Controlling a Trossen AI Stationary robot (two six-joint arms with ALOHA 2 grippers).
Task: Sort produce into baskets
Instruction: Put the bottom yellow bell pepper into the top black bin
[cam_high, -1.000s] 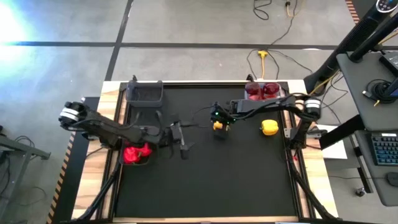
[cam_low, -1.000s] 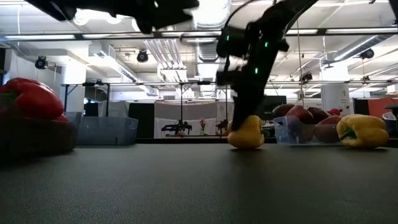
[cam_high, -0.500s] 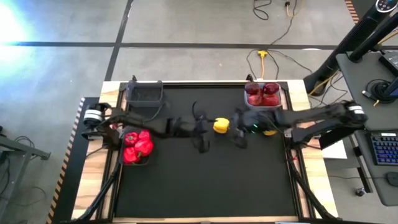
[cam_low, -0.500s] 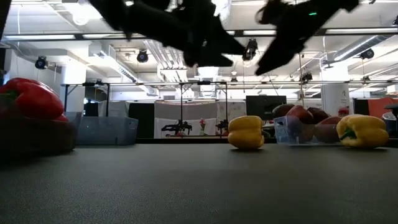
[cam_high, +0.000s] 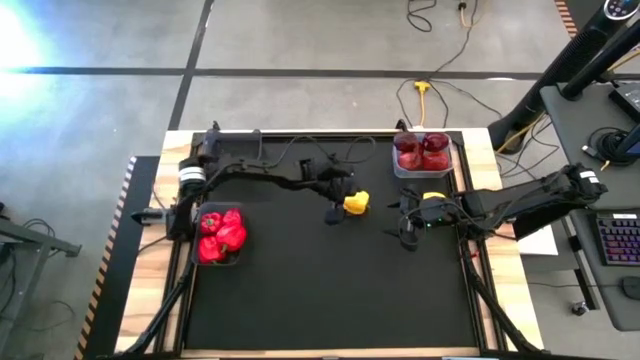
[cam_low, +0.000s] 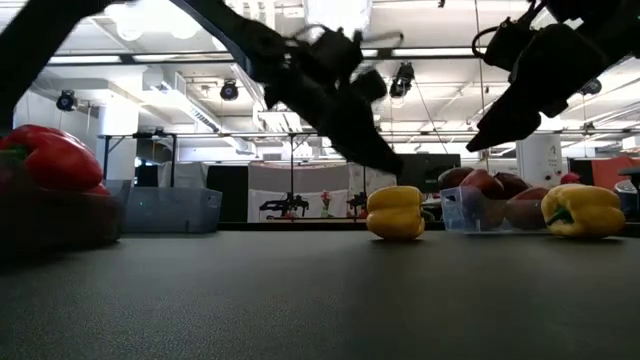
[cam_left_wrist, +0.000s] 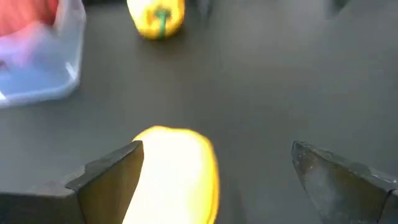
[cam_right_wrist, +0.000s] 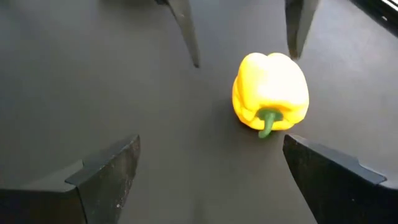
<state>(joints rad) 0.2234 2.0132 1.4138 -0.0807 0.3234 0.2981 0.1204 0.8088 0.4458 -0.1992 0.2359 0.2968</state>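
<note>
Left gripper now reaching in beside yellow pepper mid-mat, fingers spread wide, nothing held. Right gripper pulled back right of that pepper, fingers apart too, empty. Second yellow pepper farther right, near clear bin of maroon fruit. Red peppers in bin far left of pepper.

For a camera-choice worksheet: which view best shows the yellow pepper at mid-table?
Right wrist view: the mid-table yellow pepper shows whole, stem included. High view shows it small, low view side-on, left wrist view cropped.
</note>
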